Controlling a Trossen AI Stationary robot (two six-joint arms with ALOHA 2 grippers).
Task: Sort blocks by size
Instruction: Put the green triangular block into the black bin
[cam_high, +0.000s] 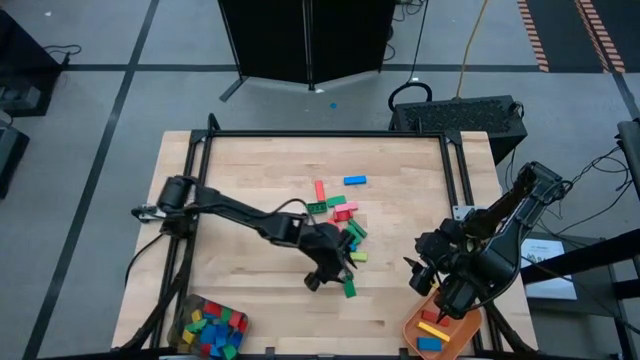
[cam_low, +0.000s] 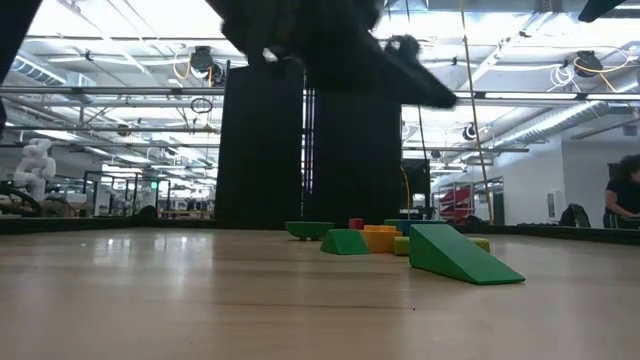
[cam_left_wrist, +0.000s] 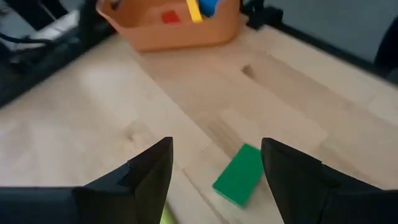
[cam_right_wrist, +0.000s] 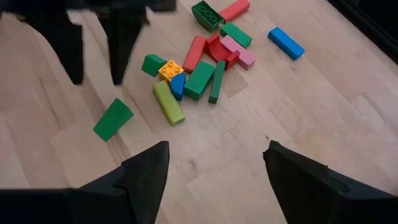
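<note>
left gripper (cam_high: 335, 275): jaws apart, empty, above lone green block (cam_high: 349, 289)
right gripper (cam_high: 437, 287): open, empty, over orange tray (cam_high: 412, 330)
pile (cam_high: 340, 215): mid-table

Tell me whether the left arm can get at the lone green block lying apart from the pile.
Probably yes. The left gripper hangs well above the green block with its jaws open, and the wood around the block is bare; nothing stands between them.
</note>
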